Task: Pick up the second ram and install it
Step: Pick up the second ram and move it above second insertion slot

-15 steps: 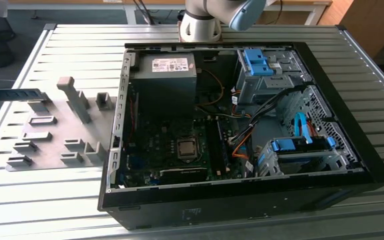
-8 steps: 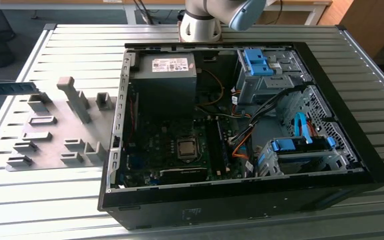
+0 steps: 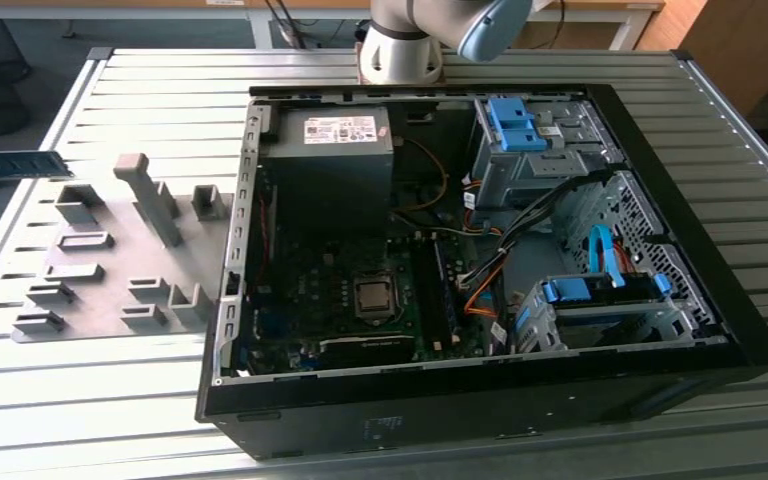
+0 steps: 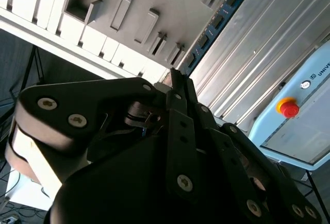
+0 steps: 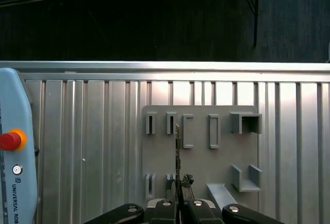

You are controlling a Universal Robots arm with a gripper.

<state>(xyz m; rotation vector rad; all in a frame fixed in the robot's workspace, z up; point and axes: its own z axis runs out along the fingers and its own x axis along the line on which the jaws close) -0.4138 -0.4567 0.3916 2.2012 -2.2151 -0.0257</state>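
Blue-green second ram (image 4: 216,23) clamped between narrow fingers of gripper (image 5: 178,182), held over grey holder plate (image 5: 198,162), 9 o'clock from case (image 3: 491,400). Judged light, stiff, fragile: edges to be gripped, chips spared.

You worked in a robotics lab: a ribbed aluminium bench (image 3: 77,400) carried an opened black desktop computer case (image 3: 464,420), with a pale blue control pendant (image 5: 18,110) nearby.

An open computer case (image 3: 491,400) lies on the slatted metal worktop (image 3: 77,400); beside it, at the exterior view's left, a grey holder plate (image 3: 124,262).
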